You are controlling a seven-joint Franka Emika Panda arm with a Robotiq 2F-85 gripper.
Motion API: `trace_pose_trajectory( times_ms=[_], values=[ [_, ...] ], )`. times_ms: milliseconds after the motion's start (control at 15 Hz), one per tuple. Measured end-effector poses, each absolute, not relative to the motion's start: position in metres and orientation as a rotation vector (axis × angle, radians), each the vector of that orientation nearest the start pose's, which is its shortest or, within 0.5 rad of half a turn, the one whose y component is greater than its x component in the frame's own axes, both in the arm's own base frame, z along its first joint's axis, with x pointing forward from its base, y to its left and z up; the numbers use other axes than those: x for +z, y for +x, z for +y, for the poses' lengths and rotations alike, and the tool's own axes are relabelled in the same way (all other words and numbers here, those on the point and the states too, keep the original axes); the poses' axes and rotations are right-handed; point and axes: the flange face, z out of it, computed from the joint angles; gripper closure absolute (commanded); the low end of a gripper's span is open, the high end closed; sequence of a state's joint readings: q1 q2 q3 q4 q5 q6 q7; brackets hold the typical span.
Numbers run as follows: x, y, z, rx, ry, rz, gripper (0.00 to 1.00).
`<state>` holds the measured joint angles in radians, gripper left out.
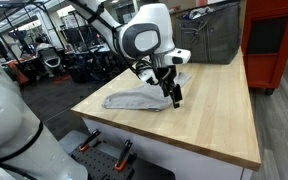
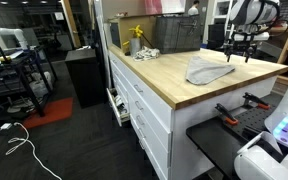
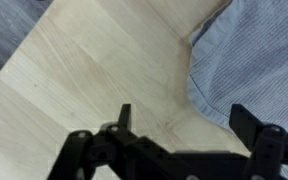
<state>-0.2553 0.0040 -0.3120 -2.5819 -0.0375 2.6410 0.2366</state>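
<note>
Workshop floor with racks, chairs and equipment in the background. A light wooden worktop [image 1: 219, 115] sits on a white drawer cabinet [image 2: 144, 110], seen in both exterior views.

Item 1: the claw [image 1: 172, 94] hangs low over the worktop from the white arm. It is released, with the jaws spread wide and nothing between them. The wrist view confirms this, showing both dark fingers [image 3: 125, 112] apart, only the left one over bare wood.

Item 2: a grey cloth [image 1: 136, 99] lies crumpled flat on the worktop. In an exterior view it sits at 9 o'clock of the claw, its near edge just beside the fingertips. In the wrist view the cloth [image 3: 252, 60] fills the 1 o'clock quarter, and one finger stands over its edge. Whether that finger touches the cloth cannot be determined.

Item 3: a grey bin [image 1: 209, 40] stands at the back of the worktop, at 1 o'clock of the claw and well apart from the cloth. A red cabinet [image 1: 274, 40] stands beyond the worktop's far corner. A yellow object [image 2: 136, 38] stands near the bin. Cables [image 2: 19, 140] lie loose on the floor.
</note>
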Motion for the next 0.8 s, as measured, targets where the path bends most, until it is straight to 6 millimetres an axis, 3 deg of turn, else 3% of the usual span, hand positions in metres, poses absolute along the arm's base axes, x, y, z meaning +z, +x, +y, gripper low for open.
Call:
trace_pose_trajectory(
  times_ms=[400, 467, 600, 800],
  values=[
    [0.263, 0.387, -0.229, -0.070, -2.931, 1.153, 0.05],
    [0.263, 0.387, -0.228, -0.069, -2.931, 1.153, 0.29],
    [0.261, 0.388, -0.225, -0.061, -2.934, 1.146, 0.34],
    [0.258, 0.389, -0.224, -0.052, -2.937, 1.142, 0.58]
  ],
)
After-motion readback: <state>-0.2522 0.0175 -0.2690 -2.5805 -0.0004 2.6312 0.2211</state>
